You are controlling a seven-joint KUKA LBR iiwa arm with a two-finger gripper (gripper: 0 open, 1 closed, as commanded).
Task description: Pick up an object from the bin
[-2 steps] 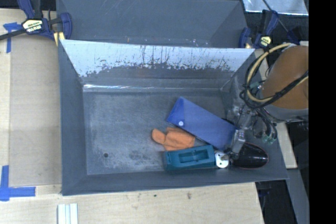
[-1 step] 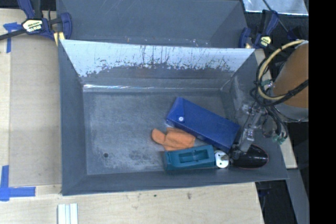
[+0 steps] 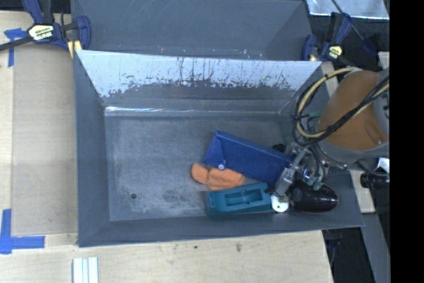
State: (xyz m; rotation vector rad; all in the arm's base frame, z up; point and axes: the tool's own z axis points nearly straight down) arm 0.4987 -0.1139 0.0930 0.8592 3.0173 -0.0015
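My gripper [image 3: 292, 182] sits low in the near right corner of the bin [image 3: 91, 162], and I cannot tell from here whether it is spread or pressed together. It is at the right edge of the blue flat pouch-like piece [image 3: 242, 157], which lies tilted on the floor, and just beside the right end of the teal rectangular block [image 3: 238, 201] along the near wall. An orange soft lump [image 3: 216, 175] touches both, further left, and a black rounded thing [image 3: 318, 199] lies just to the right. I judge the grasp is about to be made. I would commit to one piece, the blue edge or the teal end, and keep clear of the wall.
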